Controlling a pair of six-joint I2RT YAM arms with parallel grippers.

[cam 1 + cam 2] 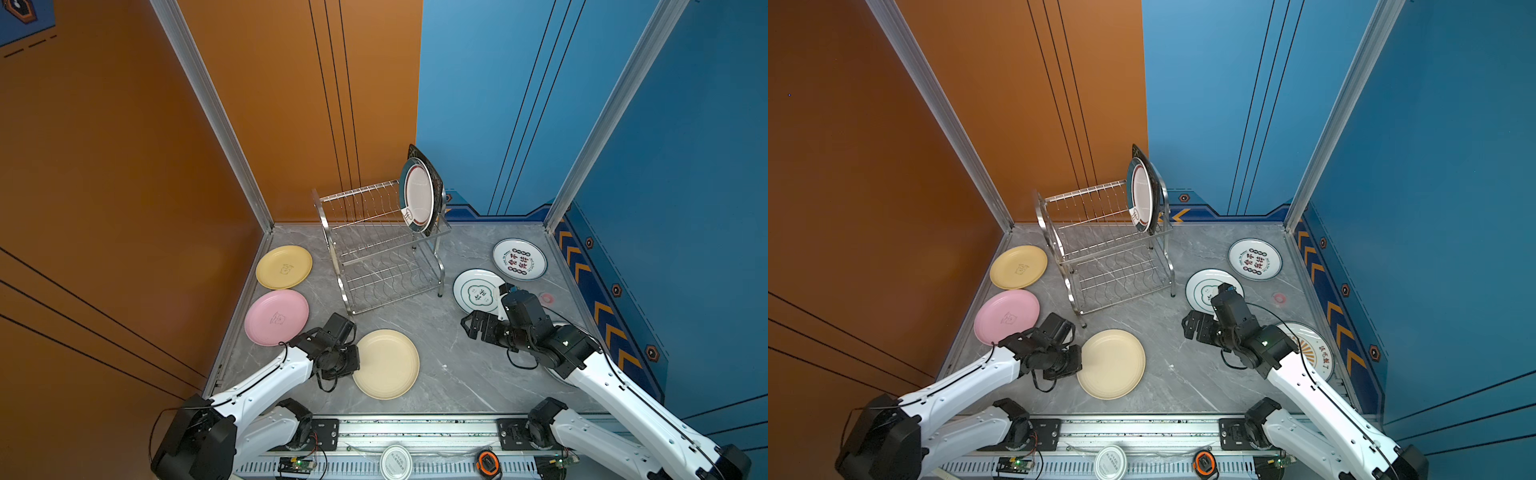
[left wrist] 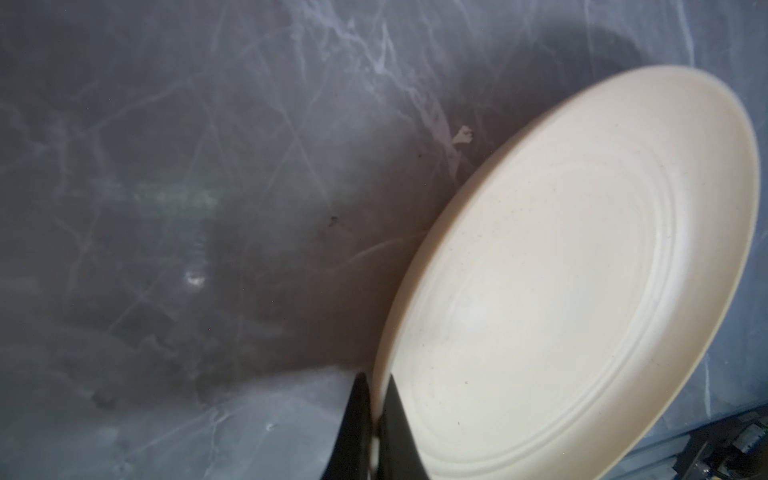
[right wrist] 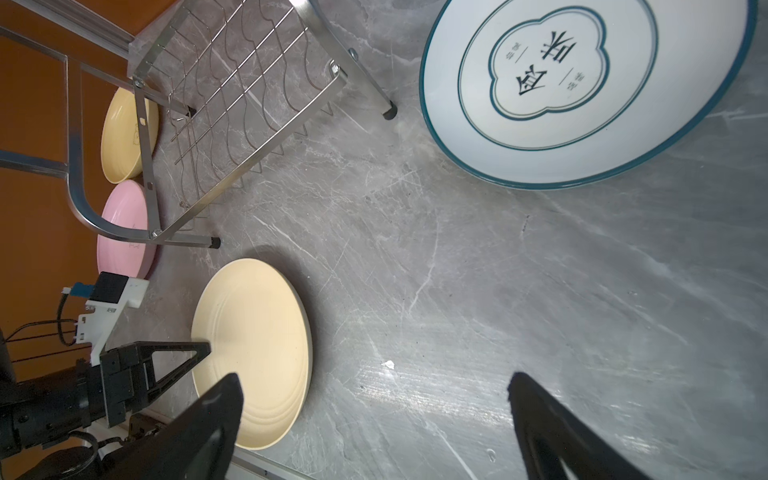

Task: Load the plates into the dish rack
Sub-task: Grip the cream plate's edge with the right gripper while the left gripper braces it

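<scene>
My left gripper (image 1: 356,367) (image 2: 376,382) is shut on the near-left rim of the beige plate (image 1: 386,363) (image 2: 582,270) at the front middle of the table. The dish rack (image 1: 374,249) (image 3: 232,95) stands at the back. At its right end a white green-rimmed plate (image 1: 417,195) and a black square plate (image 1: 437,183) stand upright in the upper tier. Yellow (image 1: 284,267) and pink (image 1: 276,317) plates lie at the left. My right gripper (image 1: 471,326) (image 3: 374,382) hangs open over bare table beside a white green-rimmed plate (image 1: 478,291) (image 3: 582,83).
A white plate with characters (image 1: 519,258) lies at the back right. A sunburst plate (image 1: 1312,349) is partly under my right arm. A small red ring (image 1: 546,297) lies near the right wall. A round white lid (image 1: 395,461) and an orange tape measure (image 1: 487,461) sit on the front rail.
</scene>
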